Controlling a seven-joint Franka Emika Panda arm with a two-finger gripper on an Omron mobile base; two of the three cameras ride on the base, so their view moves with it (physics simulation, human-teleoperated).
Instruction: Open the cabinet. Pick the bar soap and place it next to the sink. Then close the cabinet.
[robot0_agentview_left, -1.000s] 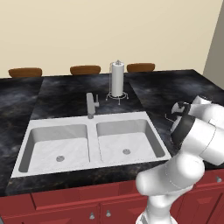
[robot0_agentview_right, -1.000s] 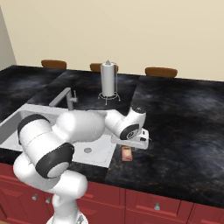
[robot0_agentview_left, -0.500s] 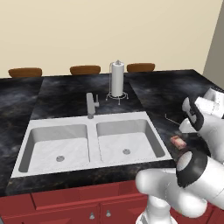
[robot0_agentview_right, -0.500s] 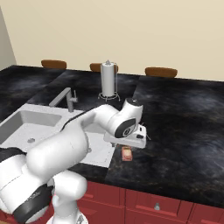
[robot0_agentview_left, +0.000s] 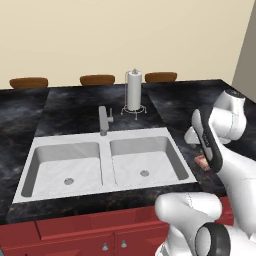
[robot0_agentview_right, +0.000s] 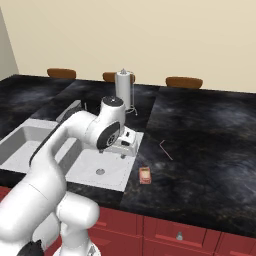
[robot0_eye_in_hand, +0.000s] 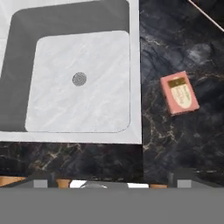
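Lying flat on the black counter (robot0_agentview_right: 200, 130), the bar soap (robot0_eye_in_hand: 179, 93) sits just to the right of the sink (robot0_agentview_right: 60, 131), near the front edge and apart from the basin rim. The gripper (robot0_agentview_right: 129, 145) hangs above the sink's right basin, close to the soap but touching nothing, and its jaws stand spread with nothing between them. A paper towel holder (robot0_agentview_left: 133, 93) stands upright behind the sink, right of the faucet (robot0_agentview_left: 104, 120). Three brown chair backs (robot0_agentview_left: 97, 79) line the far side of the counter. Red drawers (robot0_agentview_right: 180, 232) run below the near edge.
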